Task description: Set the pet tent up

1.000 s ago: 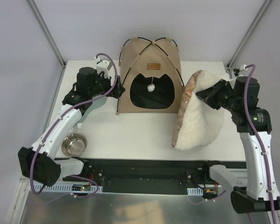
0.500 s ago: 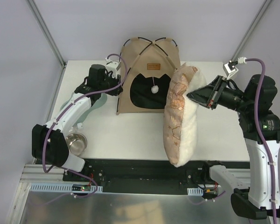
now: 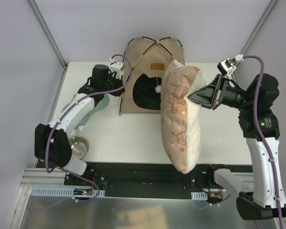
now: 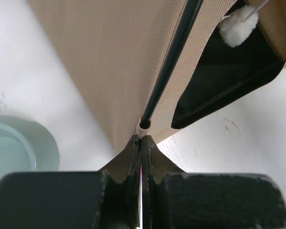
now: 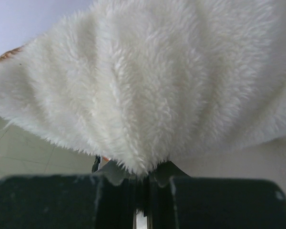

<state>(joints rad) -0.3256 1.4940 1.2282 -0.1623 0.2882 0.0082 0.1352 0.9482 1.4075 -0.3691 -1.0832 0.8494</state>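
The pet tent (image 3: 152, 71) stands erect at upper centre of the top view, on the far part of the surface (image 3: 128, 136); its dark opening faces the near edge, with the pom-pom (image 3: 157, 88) hanging in it.

The left claw (image 4: 141, 141) is clenched on the tent's left edge, well above the lower corner, just where the pole (image 4: 174, 62) meets the fabric hem; the wrist view shows both fingertips pinched together there.

The right claw (image 5: 142, 177) is grasping the cushion (image 3: 181, 119) by a bunched fold of its fluffy side. The cushion hangs on edge right of centre, with its patterned face toward the tent; its upper part overlaps the right side of the opening in the top view. Whether its lower end rests on the surface cannot be told. A metal bowl (image 3: 75, 146) sits at lower left, well apart.

The step in hand appears to be feeding the cushion through the opening. To do it well:

- Hold the left claw firm on the edge so the tent cannot slide back or tip.
- Lower and flatten the cushion before entry; on edge it looks taller than the opening.
- Lead with the free lower end, fluffy side up.
- Avoid snagging the pom-pom or pressing on the poles.
- Release only once the cushion lies inside.
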